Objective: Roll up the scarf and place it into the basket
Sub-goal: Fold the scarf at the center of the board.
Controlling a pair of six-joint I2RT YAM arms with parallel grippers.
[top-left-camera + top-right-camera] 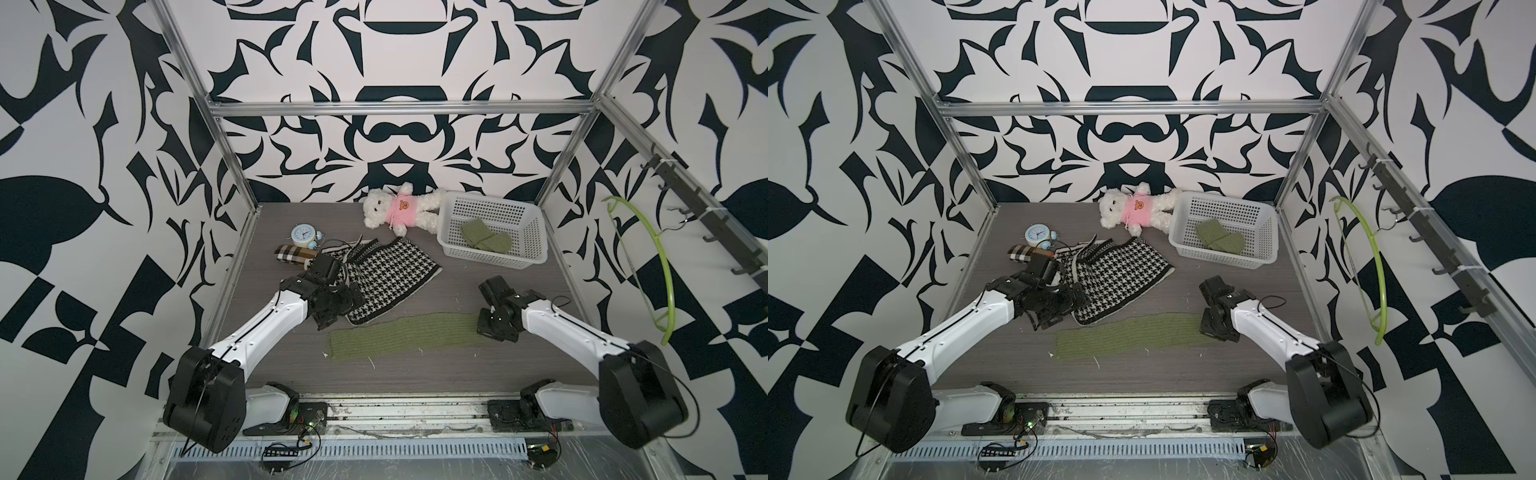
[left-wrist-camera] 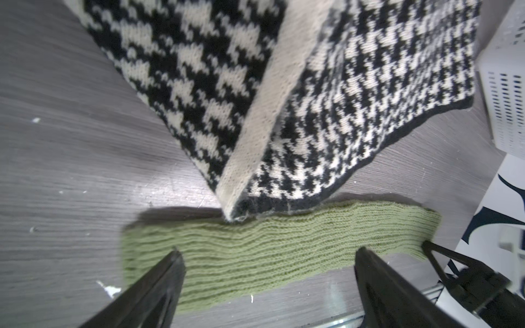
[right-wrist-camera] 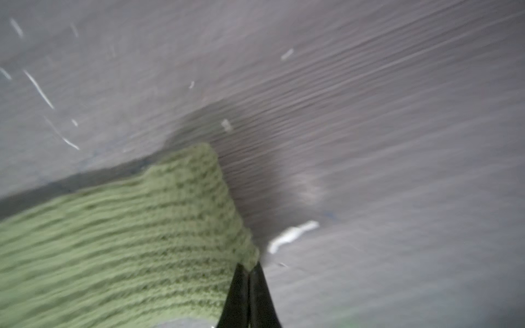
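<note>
A long green knitted scarf (image 1: 407, 334) (image 1: 1129, 334) lies flat across the near part of the table. My right gripper (image 3: 250, 267) (image 1: 486, 332) is shut, pinching the scarf's (image 3: 113, 241) right-end corner between its fingertips. My left gripper (image 2: 268, 251) (image 1: 326, 320) hangs open just above the scarf's (image 2: 255, 255) left part, with nothing between its fingers. The white perforated basket (image 1: 494, 261) (image 1: 1225, 259) stands at the back right, apart from both grippers. A rolled green knit piece (image 1: 486, 237) lies inside it.
A black-and-white houndstooth scarf (image 1: 386, 274) (image 2: 355, 99) lies just beyond the green one, its corner touching it. A rolled plaid scarf (image 1: 293, 255) and a blue alarm clock (image 1: 303, 236) sit at the back left. A white teddy bear (image 1: 399, 210) lies beside the basket.
</note>
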